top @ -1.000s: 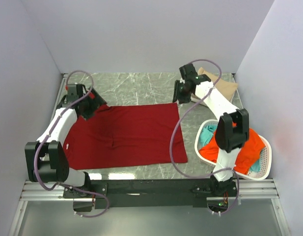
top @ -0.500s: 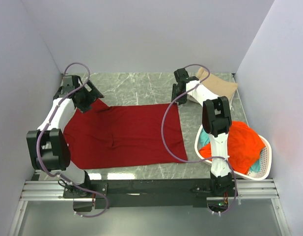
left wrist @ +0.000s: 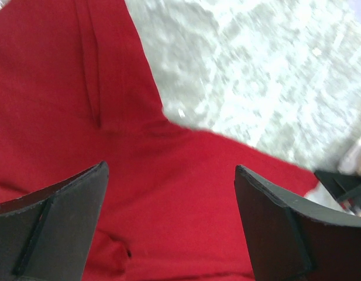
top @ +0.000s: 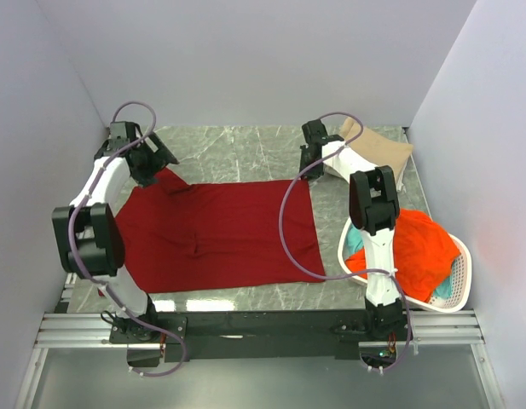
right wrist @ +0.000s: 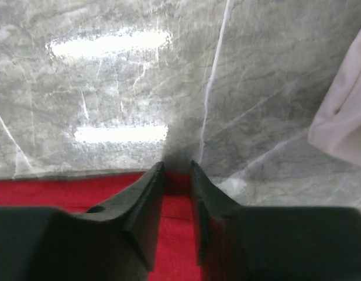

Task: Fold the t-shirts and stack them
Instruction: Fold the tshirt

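Your left gripper (left wrist: pixel 171 170) has swung further toward the far-left corner, jaws spread wide over a sleeve of the dark red t-shirt (top: pixel 220 230), holding nothing. Your right gripper (right wrist: pixel 176 167) is closing on that shirt's far right corner; it lies flat on the table (top: pixel 237 153).

- A robot test cell of the lab kind;
- plain pale walls (top: pixel 245 60) box in a marble-patterned tabletop (top: pixel 237 153) on three sides;
- a left arm (top: pixel 105 183) and a right arm (top: pixel 382 256), both trailing cables, are bolted to an aluminium rail (top: pixel 75 331) at the near edge;
- a dark red t-shirt (top: pixel 220 234) and a white laundry basket (top: pixel 460 285) sit there as props.
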Motion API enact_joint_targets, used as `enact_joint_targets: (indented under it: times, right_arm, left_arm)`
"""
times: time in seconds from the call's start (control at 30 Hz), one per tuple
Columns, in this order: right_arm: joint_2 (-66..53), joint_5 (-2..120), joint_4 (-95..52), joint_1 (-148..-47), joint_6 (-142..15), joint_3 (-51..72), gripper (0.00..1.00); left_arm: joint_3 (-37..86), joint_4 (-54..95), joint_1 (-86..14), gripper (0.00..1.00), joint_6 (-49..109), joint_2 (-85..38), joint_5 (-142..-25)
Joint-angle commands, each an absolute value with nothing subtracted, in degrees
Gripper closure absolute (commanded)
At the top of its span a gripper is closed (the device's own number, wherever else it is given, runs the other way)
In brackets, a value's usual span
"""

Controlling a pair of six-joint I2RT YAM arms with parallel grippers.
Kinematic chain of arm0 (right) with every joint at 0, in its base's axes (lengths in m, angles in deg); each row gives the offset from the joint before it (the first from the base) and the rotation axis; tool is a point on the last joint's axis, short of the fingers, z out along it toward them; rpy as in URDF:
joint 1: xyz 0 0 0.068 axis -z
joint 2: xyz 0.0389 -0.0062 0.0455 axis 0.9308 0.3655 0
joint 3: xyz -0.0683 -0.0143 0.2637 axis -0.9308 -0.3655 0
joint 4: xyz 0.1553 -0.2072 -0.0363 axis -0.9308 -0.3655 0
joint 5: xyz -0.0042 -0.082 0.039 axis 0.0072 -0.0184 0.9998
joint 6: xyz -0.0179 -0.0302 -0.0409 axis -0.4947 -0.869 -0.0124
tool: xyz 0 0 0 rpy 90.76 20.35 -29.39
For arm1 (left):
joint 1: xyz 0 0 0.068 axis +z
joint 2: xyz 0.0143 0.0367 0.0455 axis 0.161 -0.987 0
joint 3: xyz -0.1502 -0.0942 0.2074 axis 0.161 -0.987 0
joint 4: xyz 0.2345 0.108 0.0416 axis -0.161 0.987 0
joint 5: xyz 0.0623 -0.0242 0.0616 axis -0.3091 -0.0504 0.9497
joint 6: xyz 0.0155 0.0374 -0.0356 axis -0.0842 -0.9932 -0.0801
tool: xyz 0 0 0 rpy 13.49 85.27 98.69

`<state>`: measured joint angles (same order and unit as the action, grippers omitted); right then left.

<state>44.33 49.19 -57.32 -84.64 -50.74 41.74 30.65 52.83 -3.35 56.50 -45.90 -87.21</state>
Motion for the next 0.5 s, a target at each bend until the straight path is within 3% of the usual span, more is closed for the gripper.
enact_joint_targets:
  times: [0.0, 0.17, 0.47]
  right_arm:
    - [45.59, 49.85, -57.64, -84.12, -50.76, 42.67, 0.73]
    - [45.59, 49.94, -59.13, -84.12, -50.23, 42.58, 0.98]
    - [41.11, 50.03, -58.87, -84.12, -49.35, 36.61, 1.0]
  left_arm:
    - [36.08, 53.37, -3.2, 0.06, 53.86, -50.09, -83.44]
    - [42.32, 52.41, -2.67, 0.14, 52.45, -57.2, -81.07]
    - [53.4, 50.57, -2.32, 0.3, 52.28, -69.77, -76.67]
